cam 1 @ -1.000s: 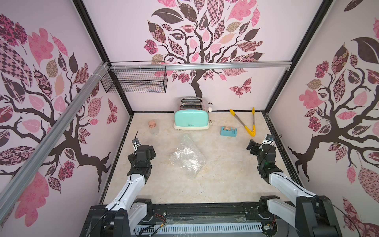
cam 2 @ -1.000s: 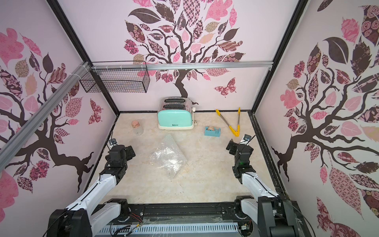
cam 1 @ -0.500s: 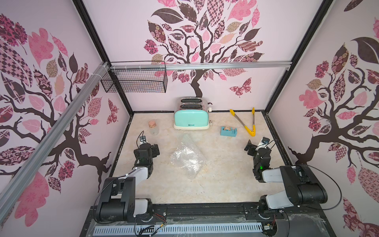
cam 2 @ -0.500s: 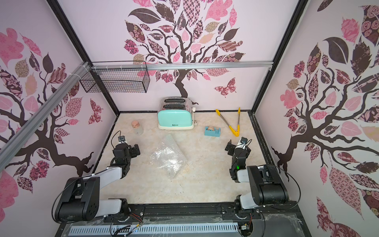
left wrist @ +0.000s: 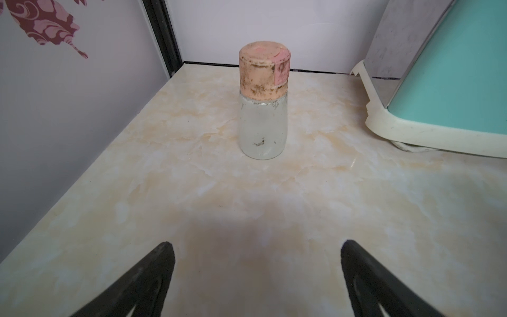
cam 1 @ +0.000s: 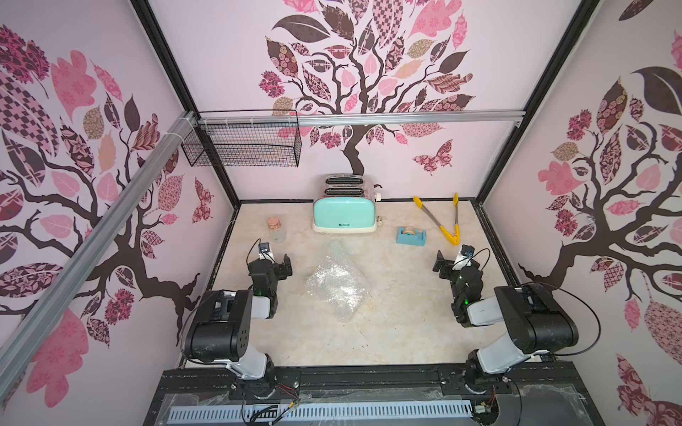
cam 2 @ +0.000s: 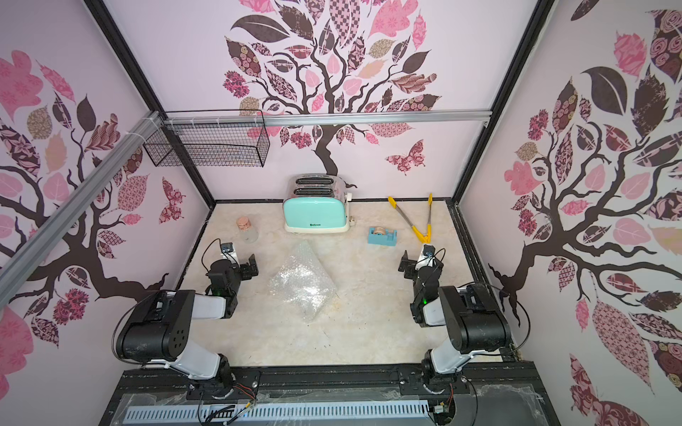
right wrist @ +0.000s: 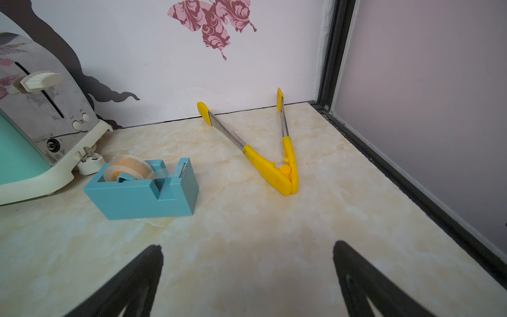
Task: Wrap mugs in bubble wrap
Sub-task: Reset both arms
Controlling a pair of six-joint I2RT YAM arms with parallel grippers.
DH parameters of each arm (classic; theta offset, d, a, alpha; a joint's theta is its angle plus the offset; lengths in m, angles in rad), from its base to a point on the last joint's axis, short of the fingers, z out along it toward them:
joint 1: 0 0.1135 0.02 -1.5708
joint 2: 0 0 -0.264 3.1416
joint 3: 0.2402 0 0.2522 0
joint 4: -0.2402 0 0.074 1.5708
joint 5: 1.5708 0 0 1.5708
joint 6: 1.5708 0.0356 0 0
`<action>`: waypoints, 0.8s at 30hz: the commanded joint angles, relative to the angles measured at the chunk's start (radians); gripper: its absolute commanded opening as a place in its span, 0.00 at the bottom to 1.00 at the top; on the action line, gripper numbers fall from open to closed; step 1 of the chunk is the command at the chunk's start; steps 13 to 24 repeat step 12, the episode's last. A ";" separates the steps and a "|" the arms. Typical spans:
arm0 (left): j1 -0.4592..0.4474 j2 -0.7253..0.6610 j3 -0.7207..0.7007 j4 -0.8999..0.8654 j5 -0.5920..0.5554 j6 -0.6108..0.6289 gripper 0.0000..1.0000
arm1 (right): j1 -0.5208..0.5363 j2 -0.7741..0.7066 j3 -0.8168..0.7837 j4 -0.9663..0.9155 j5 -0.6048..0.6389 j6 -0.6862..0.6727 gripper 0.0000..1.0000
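Observation:
A spread-out sheet of clear bubble wrap [cam 1: 337, 284] [cam 2: 300, 284] lies mid-table in both top views. No mugs are in view; I see none in the wrap. My left gripper [cam 1: 284, 265] [cam 2: 251, 266] hangs low over the table left of the wrap, apart from it. In the left wrist view it [left wrist: 257, 244] is open and empty. My right gripper [cam 1: 442, 262] [cam 2: 405, 266] sits to the wrap's right, well apart. In its wrist view it [right wrist: 247, 245] is open over bare tabletop.
A mint toaster [cam 1: 345, 215] stands at the back wall. A corked glass jar [left wrist: 262, 109] stands ahead of the left gripper. A blue tape dispenser [right wrist: 142, 189] and yellow tongs [right wrist: 277, 167] lie ahead of the right gripper. A wire basket [cam 1: 243, 145] hangs back left.
Both arms have lowered their grippers a little and moved them slightly inwards over the table. The grippers stay open. The bubble wrap has not moved.

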 commanded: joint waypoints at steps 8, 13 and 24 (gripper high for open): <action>0.003 -0.007 0.013 0.015 0.022 0.013 0.98 | 0.007 0.014 0.021 -0.001 -0.009 -0.017 1.00; 0.004 -0.012 0.012 0.011 0.021 0.012 0.98 | 0.008 0.010 0.017 0.004 -0.010 -0.016 1.00; 0.004 -0.012 0.012 0.011 0.021 0.012 0.98 | 0.008 0.010 0.017 0.004 -0.010 -0.016 1.00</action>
